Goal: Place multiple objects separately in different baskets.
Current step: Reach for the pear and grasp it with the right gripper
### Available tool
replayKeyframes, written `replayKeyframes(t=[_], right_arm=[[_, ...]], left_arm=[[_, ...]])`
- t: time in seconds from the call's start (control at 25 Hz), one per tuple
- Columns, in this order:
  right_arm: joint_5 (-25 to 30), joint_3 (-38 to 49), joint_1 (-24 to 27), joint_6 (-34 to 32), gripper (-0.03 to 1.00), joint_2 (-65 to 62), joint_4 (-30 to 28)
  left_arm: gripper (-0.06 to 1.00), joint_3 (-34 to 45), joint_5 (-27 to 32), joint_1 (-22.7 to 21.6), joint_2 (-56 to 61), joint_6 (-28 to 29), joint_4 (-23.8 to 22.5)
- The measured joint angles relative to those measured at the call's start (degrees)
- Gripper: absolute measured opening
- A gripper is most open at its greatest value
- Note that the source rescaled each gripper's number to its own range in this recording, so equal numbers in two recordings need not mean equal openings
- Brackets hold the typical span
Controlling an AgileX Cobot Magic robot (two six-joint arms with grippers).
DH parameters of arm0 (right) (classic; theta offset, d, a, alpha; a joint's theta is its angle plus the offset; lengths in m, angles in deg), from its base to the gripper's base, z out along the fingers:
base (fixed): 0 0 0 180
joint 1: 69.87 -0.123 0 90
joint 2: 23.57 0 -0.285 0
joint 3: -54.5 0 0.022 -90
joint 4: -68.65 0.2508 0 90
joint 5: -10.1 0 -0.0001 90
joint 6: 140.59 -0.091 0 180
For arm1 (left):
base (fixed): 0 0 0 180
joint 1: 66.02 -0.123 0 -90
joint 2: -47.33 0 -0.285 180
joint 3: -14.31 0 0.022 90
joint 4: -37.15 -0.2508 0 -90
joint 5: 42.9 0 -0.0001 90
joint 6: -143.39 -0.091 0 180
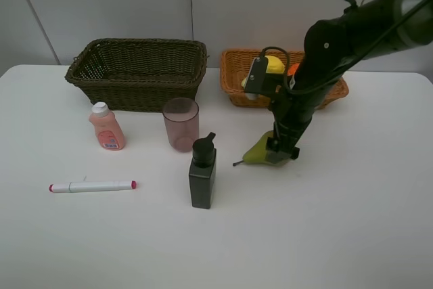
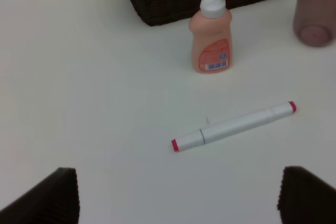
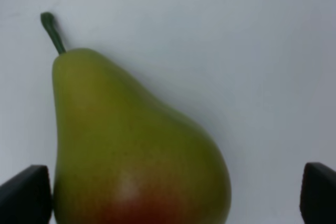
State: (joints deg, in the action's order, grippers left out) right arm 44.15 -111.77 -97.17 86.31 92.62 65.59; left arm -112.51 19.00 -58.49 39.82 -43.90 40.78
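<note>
Pear [image 1: 259, 153], green with a red blush, lies on its side on the white table [image 1: 352, 221], right of centre, stem pointing left. Right gripper [image 1: 283, 148] is down over it, jaws spread wide to either side of the fruit. One finger sits just beside the skin and the other stands clear, so the fruit is not gripped. Left gripper [image 2: 181, 199] hangs over the near-left part of the table, jaws likewise spread and holding nothing. White pink-tipped marker [image 2: 233, 125] lies flat beyond its fingertips.

Orange-tan basket [image 1: 237, 94], far right, holds the lemon [image 1: 274, 64] and the orange [image 1: 292, 70]. Dark basket [image 1: 135, 72] stands far left of centre. Just in front of it stand the peach-pink bottle [image 1: 106, 128] and the pinkish cup [image 1: 180, 124], both upright. Dark pump bottle [image 1: 203, 174] stands nearer, just left of the fruit.
</note>
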Motion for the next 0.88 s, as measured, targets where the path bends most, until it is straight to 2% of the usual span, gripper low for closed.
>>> replayKeyframes(t=[0.88], right_arm=[[-1.52, 0.0, 0.0, 0.0, 1.0, 4.99, 1.97]], left_arm=[[1.0, 0.0, 0.0, 0.0, 0.0, 0.0, 0.0]])
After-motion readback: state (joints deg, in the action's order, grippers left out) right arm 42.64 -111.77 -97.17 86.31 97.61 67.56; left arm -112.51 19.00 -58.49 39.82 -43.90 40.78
